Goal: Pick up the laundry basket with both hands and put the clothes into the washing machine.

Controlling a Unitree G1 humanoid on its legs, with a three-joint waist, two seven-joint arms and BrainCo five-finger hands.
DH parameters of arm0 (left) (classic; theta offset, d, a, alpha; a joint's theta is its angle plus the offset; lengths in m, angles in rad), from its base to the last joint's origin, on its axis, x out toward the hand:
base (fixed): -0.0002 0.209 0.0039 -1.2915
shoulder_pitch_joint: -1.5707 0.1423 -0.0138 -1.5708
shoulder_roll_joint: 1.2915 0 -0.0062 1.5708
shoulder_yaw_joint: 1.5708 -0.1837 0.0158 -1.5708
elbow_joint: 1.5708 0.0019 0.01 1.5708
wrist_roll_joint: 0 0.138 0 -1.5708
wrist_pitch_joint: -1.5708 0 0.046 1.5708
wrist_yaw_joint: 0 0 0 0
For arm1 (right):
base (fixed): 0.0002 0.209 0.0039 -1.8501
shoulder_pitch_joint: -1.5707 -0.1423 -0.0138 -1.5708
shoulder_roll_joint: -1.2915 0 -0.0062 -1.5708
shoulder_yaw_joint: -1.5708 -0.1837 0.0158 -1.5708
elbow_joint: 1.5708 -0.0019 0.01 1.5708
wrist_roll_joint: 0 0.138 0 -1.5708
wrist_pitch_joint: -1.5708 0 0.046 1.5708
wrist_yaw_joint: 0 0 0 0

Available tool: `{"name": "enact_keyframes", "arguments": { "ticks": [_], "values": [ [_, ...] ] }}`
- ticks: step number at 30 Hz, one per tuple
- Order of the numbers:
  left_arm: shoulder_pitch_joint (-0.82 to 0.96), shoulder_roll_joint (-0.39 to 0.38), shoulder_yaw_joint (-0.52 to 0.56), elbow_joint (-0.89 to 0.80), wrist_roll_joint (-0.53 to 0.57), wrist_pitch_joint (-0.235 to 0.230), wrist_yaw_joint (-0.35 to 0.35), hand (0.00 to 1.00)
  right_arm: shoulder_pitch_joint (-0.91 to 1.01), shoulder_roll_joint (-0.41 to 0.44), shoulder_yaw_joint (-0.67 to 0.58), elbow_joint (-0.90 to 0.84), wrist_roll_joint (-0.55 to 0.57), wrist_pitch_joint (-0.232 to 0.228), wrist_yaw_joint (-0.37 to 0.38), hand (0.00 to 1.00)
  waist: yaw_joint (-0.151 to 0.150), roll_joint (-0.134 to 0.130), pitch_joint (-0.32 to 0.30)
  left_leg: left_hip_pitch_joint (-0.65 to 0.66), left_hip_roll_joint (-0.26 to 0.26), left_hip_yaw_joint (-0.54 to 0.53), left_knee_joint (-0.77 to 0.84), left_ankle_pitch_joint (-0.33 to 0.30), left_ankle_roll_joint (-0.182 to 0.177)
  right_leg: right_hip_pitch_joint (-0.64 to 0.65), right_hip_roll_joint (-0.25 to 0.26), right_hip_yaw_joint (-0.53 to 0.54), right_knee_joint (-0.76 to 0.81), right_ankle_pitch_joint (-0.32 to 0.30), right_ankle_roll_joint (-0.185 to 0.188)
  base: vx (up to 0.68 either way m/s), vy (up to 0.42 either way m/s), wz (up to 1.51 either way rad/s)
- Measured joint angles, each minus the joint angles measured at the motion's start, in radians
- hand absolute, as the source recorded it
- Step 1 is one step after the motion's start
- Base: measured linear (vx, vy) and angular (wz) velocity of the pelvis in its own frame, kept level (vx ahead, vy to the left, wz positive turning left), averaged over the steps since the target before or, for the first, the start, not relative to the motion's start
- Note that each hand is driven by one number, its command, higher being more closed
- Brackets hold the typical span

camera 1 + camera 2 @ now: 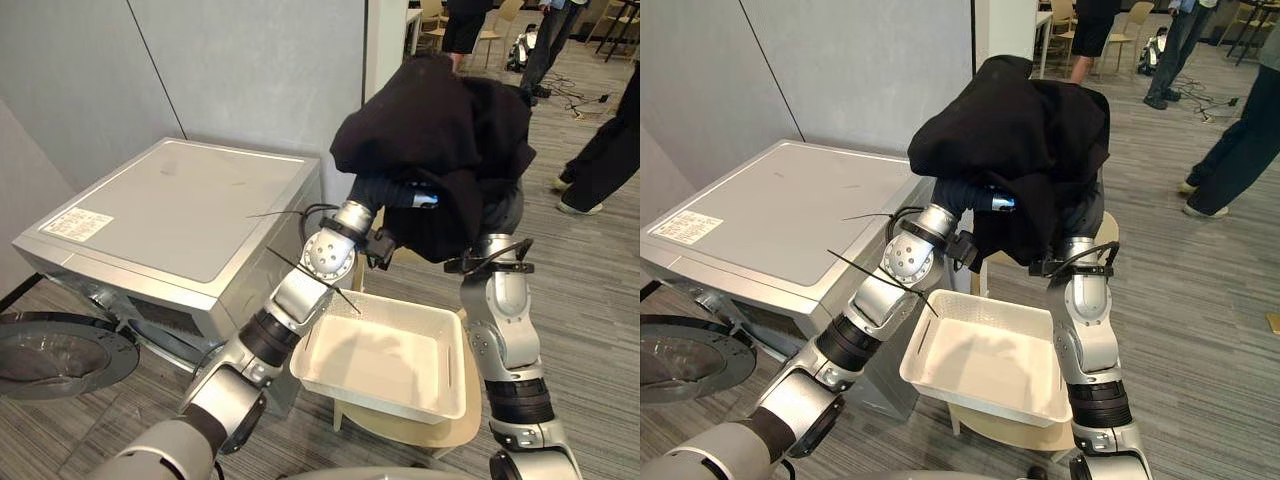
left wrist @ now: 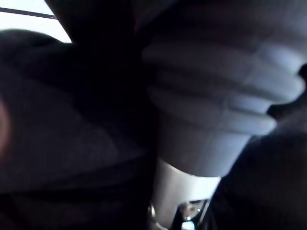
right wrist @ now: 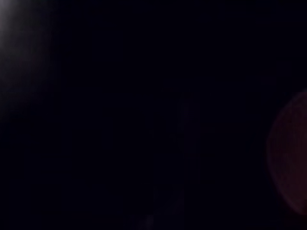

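Observation:
A black garment (image 1: 440,140) is bunched up high above the basket, draped over both of my raised hands. My left hand's dark cover (image 1: 392,190) pokes out under the cloth's left edge, and the rest of that hand is buried in the fabric (image 2: 72,134). My right forearm (image 1: 498,300) rises straight up into the cloth from below, which hides the right hand. The white laundry basket (image 1: 458,360) sits beneath on a chair, with no clothes inside it. Left of it stands the silver washing machine (image 1: 180,210) with its round door (image 1: 55,355) swung open.
A grey wall runs behind the machine. Several people (image 1: 610,150) stand on the wood floor at the back right, near chairs and cables. Open floor lies right of the chair.

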Motion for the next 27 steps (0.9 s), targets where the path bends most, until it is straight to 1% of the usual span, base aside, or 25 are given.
{"name": "enact_keyframes", "arguments": {
  "ticks": [4,6,9,11,16,17,21,22,25,27],
  "values": [
    [0.003,-0.017,-0.047,0.024,0.0,0.0,-0.006,0.0,0.0,0.002,0.003,0.01,0.0,0.018,0.0,1.0,0.0,-0.005,-0.001,-0.002,0.0,-0.002,0.0,0.0,0.0,-0.001,0.0,-0.001,0.0,0.0,0.0,0.0,0.0,0.0],
    [0.003,-0.036,-0.068,0.069,0.0,0.0,-0.022,0.0,0.0,0.003,0.004,0.018,0.0,0.022,-0.001,1.0,-0.003,-0.008,-0.002,-0.003,0.0,-0.002,0.0,0.0,0.0,-0.002,0.0,0.0,-0.001,0.003,0.005,0.0,0.0,0.0],
    [0.003,-0.054,-0.094,0.131,-0.001,-0.002,-0.028,0.0,0.001,0.002,0.0,0.018,0.0,0.025,-0.003,1.0,-0.013,-0.009,-0.003,-0.004,0.0,-0.003,0.001,0.0,0.0,-0.002,0.0,0.0,-0.002,0.004,0.006,0.0,0.0,0.0],
    [0.002,-0.067,-0.102,0.169,-0.001,-0.004,-0.033,0.0,0.007,0.0,-0.004,0.018,0.0,0.028,-0.009,1.0,-0.015,-0.011,-0.004,-0.005,0.0,-0.004,0.005,0.0,0.0,-0.002,0.0,0.0,-0.003,0.005,0.006,0.0,0.0,0.0],
    [-0.003,-0.085,-0.12,0.278,-0.001,-0.006,-0.038,0.0,0.017,-0.011,-0.007,0.055,0.0,0.063,-0.025,1.0,-0.018,-0.037,-0.022,-0.014,0.008,-0.012,0.007,0.0,0.0,-0.001,0.011,0.003,-0.022,0.022,-0.008,0.0,0.0,0.0],
    [-0.005,-0.085,-0.122,0.285,-0.002,-0.006,-0.038,1.0,0.017,-0.012,-0.007,0.055,0.0,0.065,-0.026,1.0,-0.017,-0.038,-0.023,-0.014,0.008,-0.012,0.007,0.0,0.0,-0.001,0.011,0.003,-0.023,0.022,-0.008,0.0,0.0,0.0],
    [-0.007,-0.085,-0.136,0.33,-0.002,0.0,-0.037,1.0,0.014,-0.013,-0.007,0.054,0.0,0.065,-0.027,1.0,-0.016,-0.04,-0.024,-0.014,0.008,-0.014,0.007,0.0,0.0,0.0,0.011,0.002,-0.023,0.024,-0.009,-0.01,-0.001,0.0],
    [-0.01,-0.084,-0.147,0.351,-0.001,0.014,-0.037,1.0,0.011,-0.013,-0.007,0.054,0.0,0.065,-0.028,1.0,-0.017,-0.04,-0.024,-0.014,0.009,-0.014,0.007,0.0,0.0,0.0,0.012,0.003,-0.025,0.026,-0.009,-0.03,-0.004,-0.02],
    [-0.013,-0.084,-0.173,0.368,-0.001,0.032,-0.032,1.0,0.001,-0.014,-0.006,0.054,-0.001,0.064,-0.028,1.0,-0.017,-0.041,-0.024,-0.014,0.01,-0.014,0.007,-0.001,-0.002,0.003,0.014,0.003,-0.036,0.032,-0.012,-0.02,-0.005,-0.03],
    [-0.013,-0.086,-0.185,0.366,-0.001,0.029,-0.032,1.0,-0.021,-0.015,-0.006,0.054,0.0,0.065,-0.028,1.0,-0.017,-0.041,-0.024,-0.014,0.011,-0.014,0.007,-0.005,-0.007,0.003,0.017,0.003,-0.04,0.035,-0.016,-0.03,-0.011,-0.05]
  ]
}}
